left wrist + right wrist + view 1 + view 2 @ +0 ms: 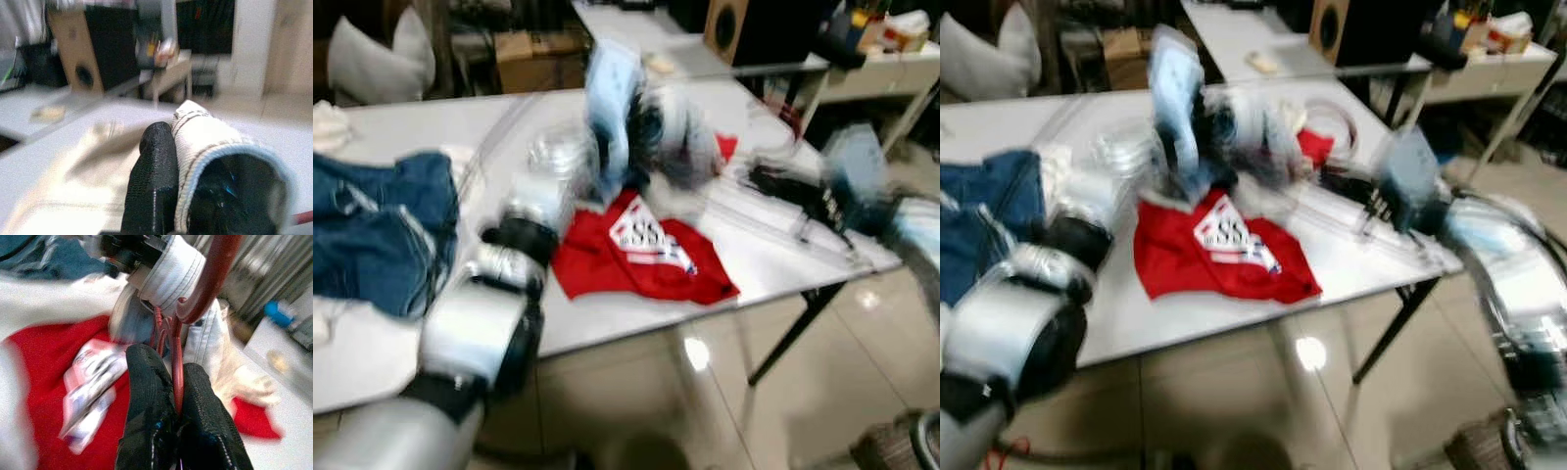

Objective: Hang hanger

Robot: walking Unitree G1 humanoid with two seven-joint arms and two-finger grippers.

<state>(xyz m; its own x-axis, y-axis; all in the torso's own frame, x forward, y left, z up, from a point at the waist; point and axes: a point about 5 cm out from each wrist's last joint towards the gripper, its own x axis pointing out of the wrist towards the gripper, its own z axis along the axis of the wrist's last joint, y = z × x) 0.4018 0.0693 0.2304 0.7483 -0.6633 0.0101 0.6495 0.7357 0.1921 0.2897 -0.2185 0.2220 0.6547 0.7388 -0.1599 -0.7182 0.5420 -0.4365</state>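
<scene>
In the right wrist view a red hanger [177,357] runs up between my right gripper's [178,396] black fingers, which are shut on it. Its hook [215,274] pokes into a pale denim garment [171,269]. My left gripper [178,186] is shut on that garment's white, blue-edged cloth [205,142]. From the head, the garment [612,108] hangs blurred above the table's middle. My left arm [509,264] reaches up to it from the lower left, and my right gripper [1351,181] comes in from the right. Beneath lies a red T-shirt [646,255] with a white print.
The white table [773,264] also carries blue jeans [382,225] at the left. Its black leg [793,333] stands on a glossy tile floor. Behind are a speaker [729,24], a second table and a pillow [372,59].
</scene>
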